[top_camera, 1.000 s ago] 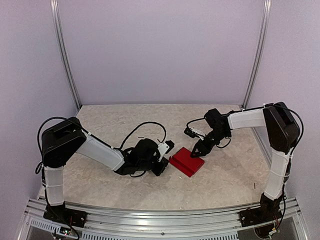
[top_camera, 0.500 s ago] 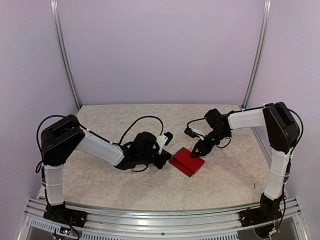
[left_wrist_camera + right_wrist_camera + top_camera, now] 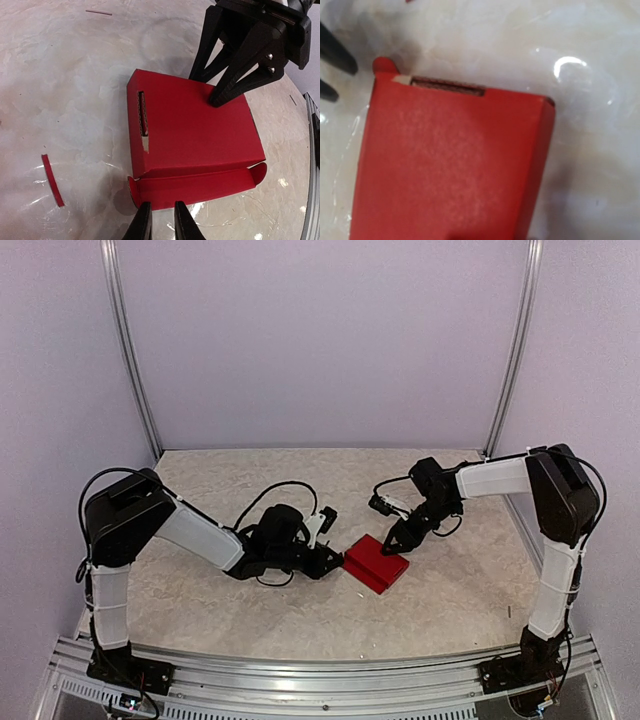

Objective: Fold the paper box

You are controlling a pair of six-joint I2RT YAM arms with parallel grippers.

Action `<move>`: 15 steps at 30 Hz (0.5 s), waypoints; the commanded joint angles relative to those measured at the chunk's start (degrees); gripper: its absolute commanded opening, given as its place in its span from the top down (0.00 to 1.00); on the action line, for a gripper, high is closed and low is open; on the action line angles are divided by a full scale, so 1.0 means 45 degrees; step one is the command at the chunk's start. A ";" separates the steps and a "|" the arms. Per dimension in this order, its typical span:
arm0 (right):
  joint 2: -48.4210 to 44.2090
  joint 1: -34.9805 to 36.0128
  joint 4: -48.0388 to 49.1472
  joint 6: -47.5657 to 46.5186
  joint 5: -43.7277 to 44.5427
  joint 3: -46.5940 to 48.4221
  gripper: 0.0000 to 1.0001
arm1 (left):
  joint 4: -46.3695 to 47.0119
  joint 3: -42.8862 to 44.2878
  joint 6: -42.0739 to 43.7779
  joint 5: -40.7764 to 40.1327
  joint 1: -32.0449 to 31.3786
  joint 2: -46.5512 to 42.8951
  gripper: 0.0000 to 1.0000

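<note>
The paper box [image 3: 374,563] is a flat bright red box lying mid-table. In the left wrist view the paper box [image 3: 195,127] shows a slot on its left side and an unfolded flap [image 3: 200,186] lying flat toward me. My left gripper [image 3: 163,216] is just short of that flap's edge, its jaws a narrow gap apart with nothing between them. My right gripper [image 3: 206,89] comes down from above with its fingers spread, one tip resting on the box top near the far edge. The right wrist view is filled by the paper box [image 3: 450,160], and its own fingers are hidden.
A thin red card strip [image 3: 52,180] lies on the marbled tabletop [image 3: 65,90] left of the box. My left gripper [image 3: 333,562] and right gripper [image 3: 393,545] flank the box closely. Purple walls and metal rails enclose the table.
My left gripper has turned at the wrist, shifted slightly toward the box and parted its jaws a little. The right arm and the box have stayed put.
</note>
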 commanded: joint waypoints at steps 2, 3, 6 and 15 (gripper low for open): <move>0.0603 -0.0192 -0.0315 -0.0065 0.1178 -0.0422 0.70 | 0.0406 0.0319 -0.0430 0.0456 0.0044 0.0814 0.86; 0.0617 -0.0190 -0.0322 -0.0065 0.1171 -0.0435 0.70 | 0.0346 0.0386 -0.0467 0.0344 0.0028 0.0870 0.86; 0.0594 -0.0205 -0.0322 -0.0065 0.1159 -0.0451 0.70 | 0.0181 0.0573 -0.0598 0.0106 0.0093 0.1006 0.88; 0.0604 -0.0287 -0.0316 -0.0084 0.1110 -0.0518 0.70 | -0.0188 -0.0041 -0.0666 -0.0645 0.0157 0.0070 0.85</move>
